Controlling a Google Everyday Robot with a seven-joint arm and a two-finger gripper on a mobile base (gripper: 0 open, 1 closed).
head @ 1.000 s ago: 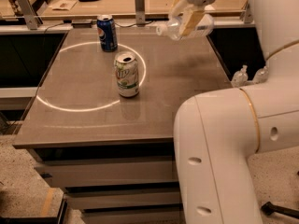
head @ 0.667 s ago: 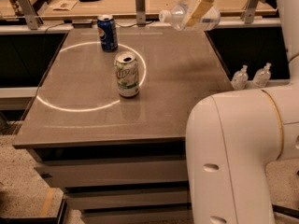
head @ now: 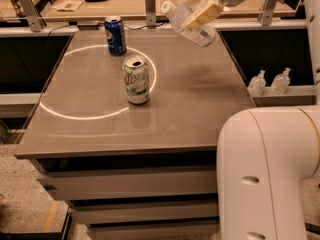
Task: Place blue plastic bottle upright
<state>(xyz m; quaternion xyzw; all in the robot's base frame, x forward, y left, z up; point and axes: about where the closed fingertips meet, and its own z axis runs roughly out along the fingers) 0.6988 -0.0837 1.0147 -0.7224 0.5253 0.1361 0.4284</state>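
Note:
The blue plastic bottle (head: 189, 24) is clear with a white cap and a pale label. It hangs in the air above the far right part of the grey table (head: 200, 109), tilted with its cap pointing up and left. My gripper (head: 201, 10) is shut on the bottle around its middle, coming in from the upper right. The bottle touches nothing on the table.
A green-white 7UP can (head: 136, 80) stands near the table's middle. A blue Pepsi can (head: 115, 35) stands at the far left. Two small pump bottles (head: 270, 81) sit on a ledge to the right. My white arm base (head: 270, 174) fills the lower right.
The gripper has swung the bottle from lying nearly level to a steeper tilt, cap up and left, and carried it slightly higher over the table's far right.

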